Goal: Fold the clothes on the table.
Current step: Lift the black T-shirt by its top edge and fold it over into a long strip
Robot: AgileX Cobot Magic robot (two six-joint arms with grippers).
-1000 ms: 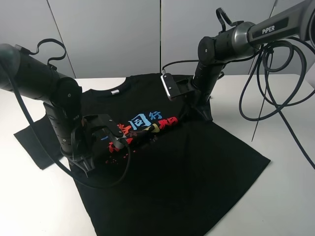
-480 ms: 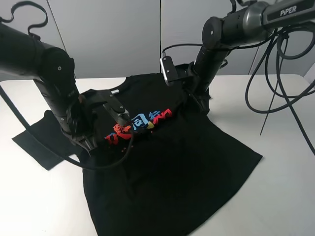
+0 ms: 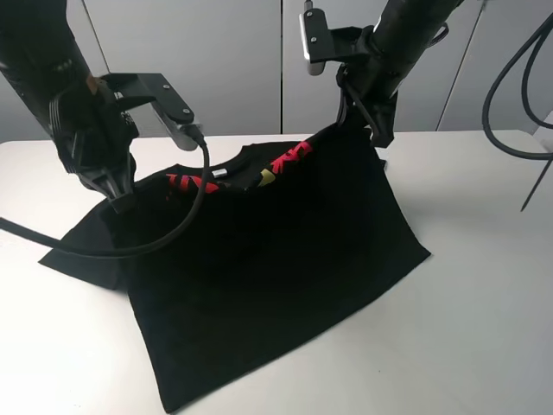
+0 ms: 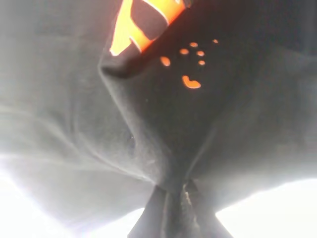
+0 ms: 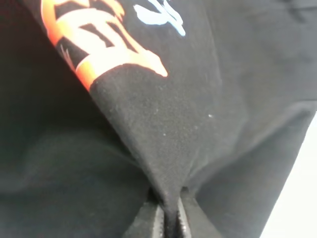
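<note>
The clothes are one black T-shirt (image 3: 268, 277) with red and yellow print (image 3: 289, 158), lying on the white table (image 3: 484, 285). Its chest is lifted into a ridge between my two grippers, while the hem and one sleeve (image 3: 78, 251) rest on the table. My left gripper (image 3: 121, 203) is shut on a pinch of fabric at the ridge's left end. In the left wrist view the left gripper (image 4: 173, 208) clamps the gathered black cloth (image 4: 163, 139). At the ridge's right end my right gripper (image 3: 378, 138) is shut on the fabric. The right wrist view shows that gripper (image 5: 168, 215) pinching a fold (image 5: 163, 148) below the red print.
Black cables (image 3: 518, 95) hang at the right, beside the right arm. A cable loop (image 3: 173, 233) from the left arm drapes over the shirt. Grey wall panels (image 3: 233, 60) stand behind the table's far edge. White tabletop shows to the right and in front of the shirt.
Both grippers have risen, each keeping its pinch. The shirt's chest has lifted off the table and the print has bunched along the raised ridge.
</note>
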